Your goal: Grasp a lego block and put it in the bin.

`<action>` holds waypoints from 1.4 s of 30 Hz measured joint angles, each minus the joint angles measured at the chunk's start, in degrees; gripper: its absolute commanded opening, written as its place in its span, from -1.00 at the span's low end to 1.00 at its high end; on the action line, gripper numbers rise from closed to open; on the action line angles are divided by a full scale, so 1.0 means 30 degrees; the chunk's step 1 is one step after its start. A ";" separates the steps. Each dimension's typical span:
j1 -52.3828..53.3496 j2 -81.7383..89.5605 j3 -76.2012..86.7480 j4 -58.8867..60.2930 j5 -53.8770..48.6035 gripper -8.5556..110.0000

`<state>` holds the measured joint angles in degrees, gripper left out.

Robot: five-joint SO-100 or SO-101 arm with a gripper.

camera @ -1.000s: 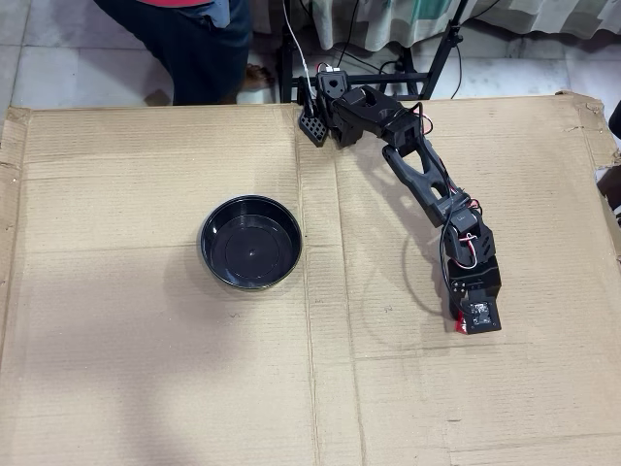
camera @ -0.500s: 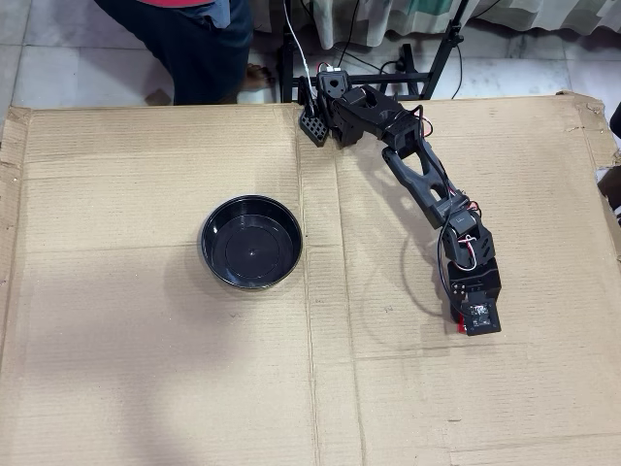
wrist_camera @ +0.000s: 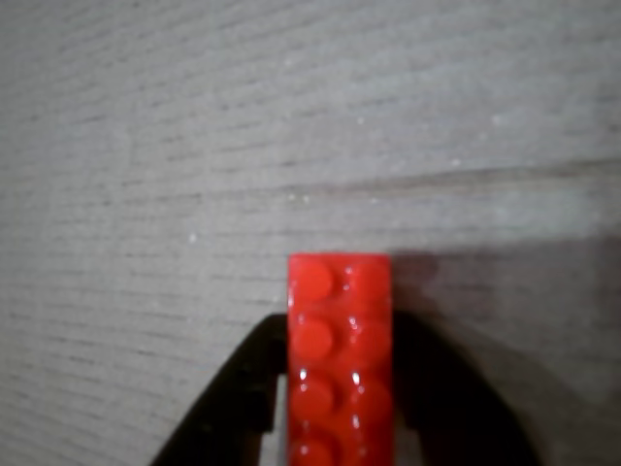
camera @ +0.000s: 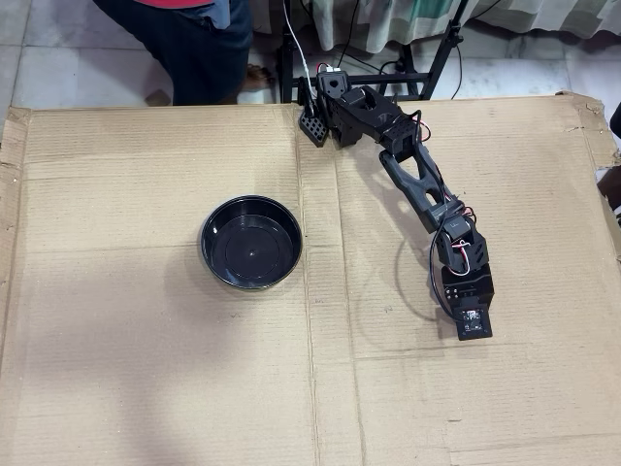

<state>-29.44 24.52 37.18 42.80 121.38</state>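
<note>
Fingers [wrist_camera: 340, 417] are closed on the lego block [wrist_camera: 340, 349] — red, studs up — above the cardboard-covered bench [camera: 146, 388], while the bin [camera: 251, 242] sits well apart, at 9 o'clock from the arm's end in the overhead view.

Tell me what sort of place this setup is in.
Likely a home or hobby room, not a lab: flattened cardboard serves as the work surface, tiled floor shows beyond it, and a person's legs stand close beside hanging cloth.
</note>
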 measured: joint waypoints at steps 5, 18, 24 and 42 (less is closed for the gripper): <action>0.0000 -0.0234 -0.0674 0.0059 0.0000 -0.73; 0.0527 -0.0059 -0.1318 0.1025 0.0000 -0.73; 0.1172 0.0469 -0.1289 0.2549 0.0000 -0.73; 0.3105 0.3135 -0.1260 0.3223 0.0000 -0.73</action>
<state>-20.13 33.93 33.40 52.47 121.38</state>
